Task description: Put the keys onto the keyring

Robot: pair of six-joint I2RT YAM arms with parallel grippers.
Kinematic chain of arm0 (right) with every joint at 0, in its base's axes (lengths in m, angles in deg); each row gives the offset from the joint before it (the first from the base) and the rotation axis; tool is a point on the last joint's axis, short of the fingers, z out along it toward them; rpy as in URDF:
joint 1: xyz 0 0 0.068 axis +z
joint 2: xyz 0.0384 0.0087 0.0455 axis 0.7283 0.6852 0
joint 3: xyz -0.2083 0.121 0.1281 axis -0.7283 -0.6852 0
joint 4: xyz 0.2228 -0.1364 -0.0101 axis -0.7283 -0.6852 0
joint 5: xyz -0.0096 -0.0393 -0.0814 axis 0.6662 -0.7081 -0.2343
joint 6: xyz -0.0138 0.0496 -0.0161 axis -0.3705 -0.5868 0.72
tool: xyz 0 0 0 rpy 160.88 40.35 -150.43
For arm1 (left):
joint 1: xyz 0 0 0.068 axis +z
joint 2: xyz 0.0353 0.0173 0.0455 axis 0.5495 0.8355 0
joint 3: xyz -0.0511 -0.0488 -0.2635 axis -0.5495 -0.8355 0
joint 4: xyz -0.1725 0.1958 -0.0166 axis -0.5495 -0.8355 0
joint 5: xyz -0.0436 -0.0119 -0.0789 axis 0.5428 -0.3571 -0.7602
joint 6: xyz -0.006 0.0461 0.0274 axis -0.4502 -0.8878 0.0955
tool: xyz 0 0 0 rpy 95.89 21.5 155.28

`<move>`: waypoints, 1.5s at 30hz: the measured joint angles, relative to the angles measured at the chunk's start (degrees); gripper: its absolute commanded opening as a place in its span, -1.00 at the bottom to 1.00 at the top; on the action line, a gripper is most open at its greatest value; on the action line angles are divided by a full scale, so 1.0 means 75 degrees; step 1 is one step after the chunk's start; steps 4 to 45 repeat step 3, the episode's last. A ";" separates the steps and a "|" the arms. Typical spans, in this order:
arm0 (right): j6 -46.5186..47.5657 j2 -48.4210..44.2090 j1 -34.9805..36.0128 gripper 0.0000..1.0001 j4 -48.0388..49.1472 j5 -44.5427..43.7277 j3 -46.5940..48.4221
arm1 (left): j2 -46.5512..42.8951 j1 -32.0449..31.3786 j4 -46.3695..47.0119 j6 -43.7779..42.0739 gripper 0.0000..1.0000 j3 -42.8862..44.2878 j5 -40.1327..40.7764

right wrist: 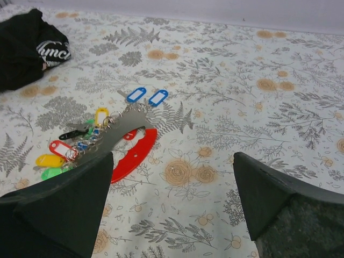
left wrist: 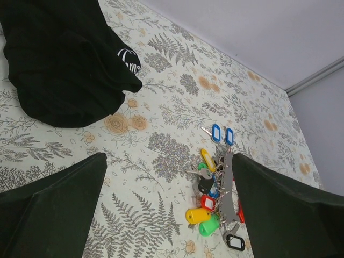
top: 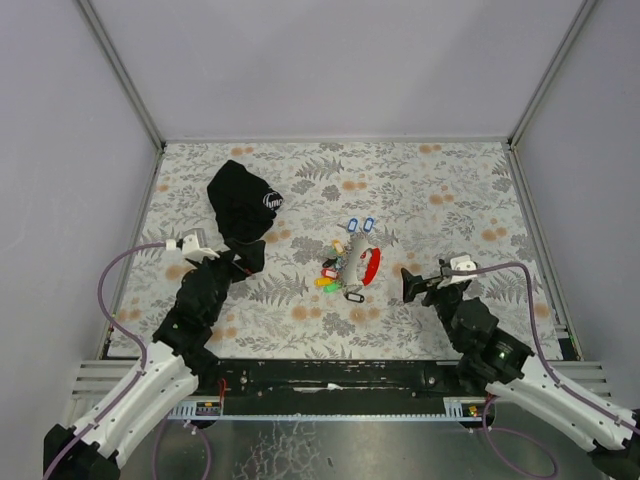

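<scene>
Mid-table: keys (top: 345, 268); pouch (top: 236, 208) logo (top: 273, 201) partly legible; left tool (top: 243, 259), right tool (top: 412, 284) gaping, empty.

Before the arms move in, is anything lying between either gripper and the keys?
The red and grey piece does, on the right gripper's side. Only bare patterned table lies between the keys and the left gripper. The black pouch sits beyond the left gripper, off that line.
</scene>
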 measured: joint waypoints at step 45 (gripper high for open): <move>0.0003 0.0428 0.0000 0.98 -0.0006 0.0000 0.0000 | 0.0017 0.0000 -0.0006 -0.0006 1.00 0.0000 0.0003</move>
